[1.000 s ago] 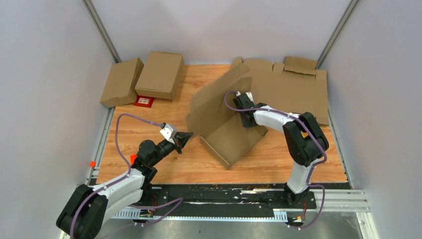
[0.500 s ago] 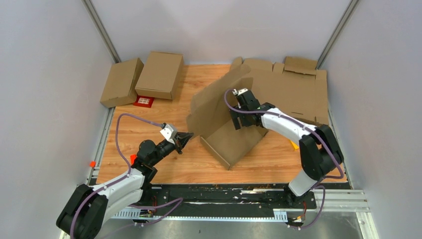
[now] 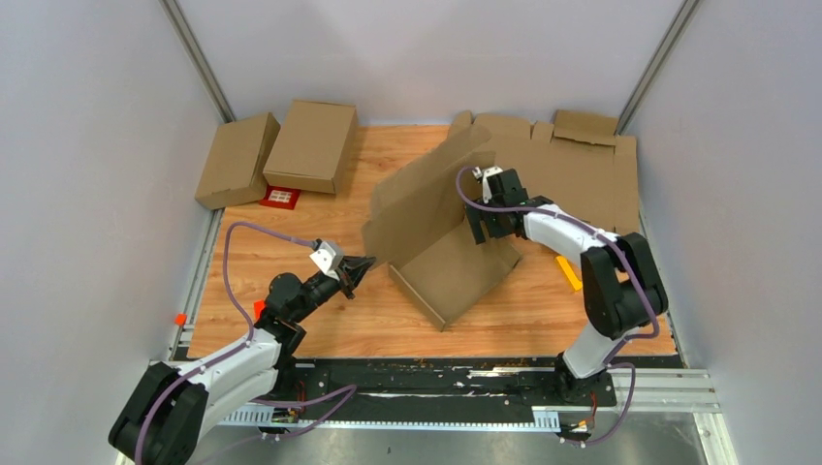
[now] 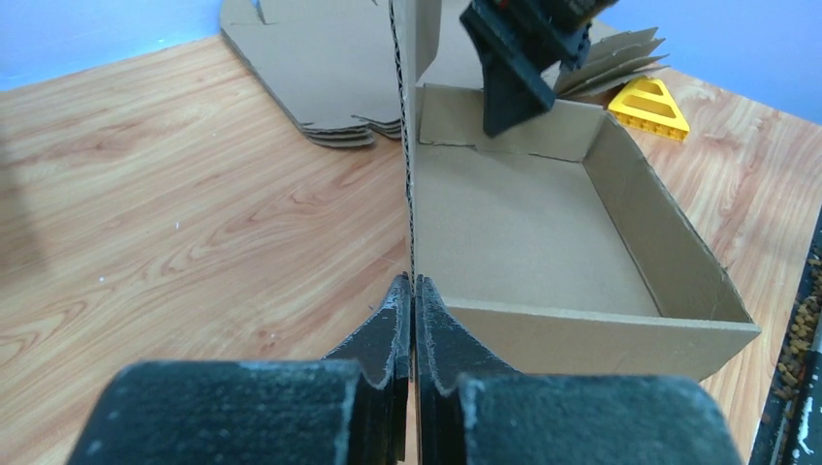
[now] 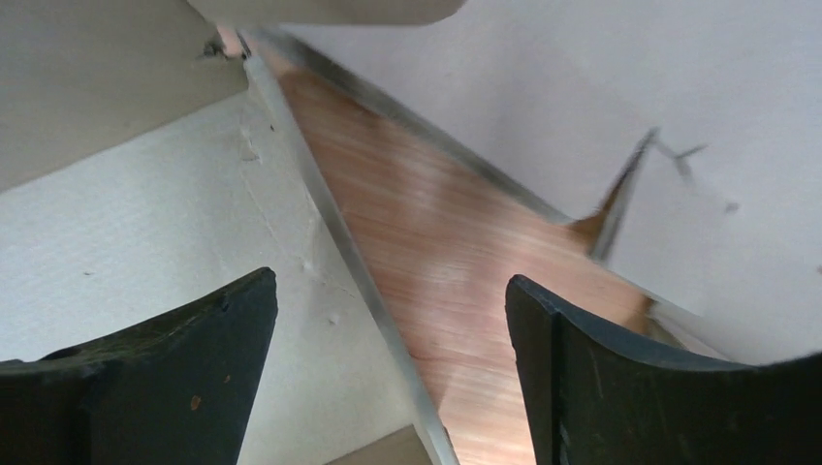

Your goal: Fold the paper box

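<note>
the left arm (image 3: 237,356) stretches low and forward over the counter (image 3: 281,242), its left fingers (image 4: 414,325) clenched on the near edge of a tall upright flap of the paper box (image 3: 456,276). the box sits mid-counter, open side up, long axis running diagonally from near left to far right. beyond it the right arm (image 3: 582,247) bends at the elbow and reaches leftward, right fingers (image 3: 485,232) spread wide over the tray's far end, gripping nothing

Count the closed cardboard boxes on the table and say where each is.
2. The left closed box sits tilted at the far-left corner; the right closed box lies beside it, behind the red card. The paper box has a raised flap that might hide more.
</note>
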Controlling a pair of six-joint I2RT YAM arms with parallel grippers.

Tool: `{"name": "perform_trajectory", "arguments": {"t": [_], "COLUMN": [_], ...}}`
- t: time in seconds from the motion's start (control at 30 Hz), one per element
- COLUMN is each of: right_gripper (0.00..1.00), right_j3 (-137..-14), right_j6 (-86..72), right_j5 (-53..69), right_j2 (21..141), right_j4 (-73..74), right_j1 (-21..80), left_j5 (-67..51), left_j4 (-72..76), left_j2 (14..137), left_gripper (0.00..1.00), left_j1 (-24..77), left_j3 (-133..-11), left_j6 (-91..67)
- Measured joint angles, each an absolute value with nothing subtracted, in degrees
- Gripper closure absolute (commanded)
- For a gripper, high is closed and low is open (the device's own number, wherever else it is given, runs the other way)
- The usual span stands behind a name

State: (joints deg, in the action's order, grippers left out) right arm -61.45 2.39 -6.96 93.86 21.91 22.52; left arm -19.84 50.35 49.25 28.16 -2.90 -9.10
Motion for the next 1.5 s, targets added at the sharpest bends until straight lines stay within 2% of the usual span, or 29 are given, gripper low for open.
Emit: {"name": "perform_trajectory", "arguments": {"t": [0.07,0.27,0.43,0.63,0.93,1.03,1.3,1.5], "right_gripper": [0.27,0.44,0.44,0.50,0.56,0.50,0.46,0.48], "right_j3": [-61.5,-61.3,-60.5,-59.2,-52.0,-49.9,-44.3,-44.5], "right_j6": [3.1,3.4,3.3,2.5,-3.1,-5.1,-8.6,-9.0], "right_j5": [-5.7,-4.9,-7.5,-12.4,-11.0,-9.6,-9.1,-10.1], "right_j2": [96.5,97.4,97.4,97.4,90.9,88.5,81.3,84.8], "right_j4": [22.1,21.4,20.8,20.2,19.9,20.2,19.1,18.1], "right_j1": [22.6,23.7,27.3,31.6,33.6,34.0,33.7,32.7], "left_j5": [-19.6,-19.2,-19.1,-18.5,-15.5,-13.7,-11.5,-11.4], "left_j4": [50.4,50.4,50.4,50.4,48.6,47.4,45.6,45.0], "left_j2": [49.2,49.2,49.2,49.1,46.5,45.2,44.8,44.8], "left_gripper": [0.92,0.85,0.81,0.81,0.80,0.83,0.88,0.90], "left_j1": [28.2,28.2,28.2,28.1,28.1,28.1,28.2,28.2], "left_j3": [-2.9,-2.9,-2.9,-2.9,-2.9,-2.9,-2.9,-2.9], "left_j6": [-9.1,-9.3,-9.3,-9.2,-8.5,-8.4,-8.4,-8.4]}}
